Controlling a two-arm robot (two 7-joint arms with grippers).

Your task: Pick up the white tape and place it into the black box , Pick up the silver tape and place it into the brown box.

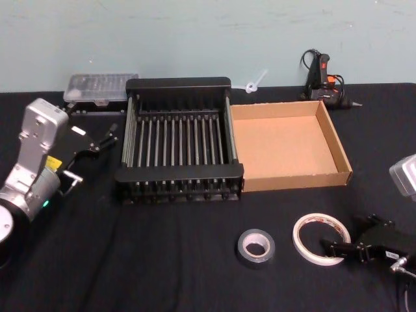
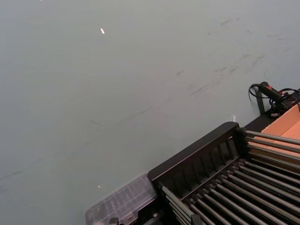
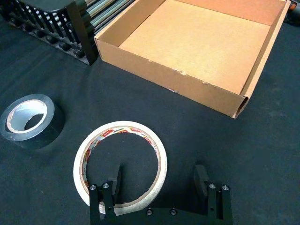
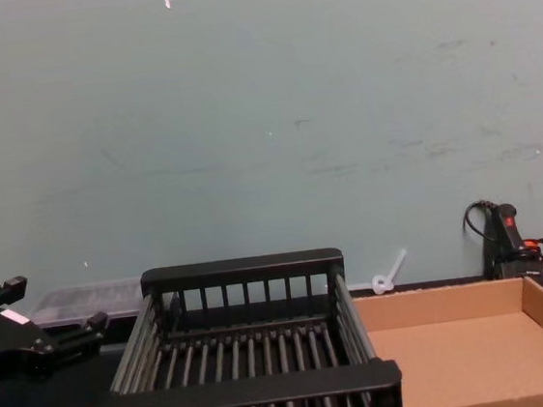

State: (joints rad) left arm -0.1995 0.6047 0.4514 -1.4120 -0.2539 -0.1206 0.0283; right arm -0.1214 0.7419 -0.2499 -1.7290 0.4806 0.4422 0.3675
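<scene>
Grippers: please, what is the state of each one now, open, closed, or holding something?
Left gripper: open, holding nothing, beside the black box.
Right gripper: open, one finger inside the white tape, not yet gripping.

Lab/workshop: black-clothed bench (image 1: 195, 273), glue gun (image 1: 323, 81).

The black box (image 1: 179, 140) sits on the surface (image 1: 162, 260) with the brown box (image 1: 286, 144) touching its right side. In front of them lie the silver tape (image 1: 255, 247) and, to its right, the white tape (image 1: 318, 239).
</scene>
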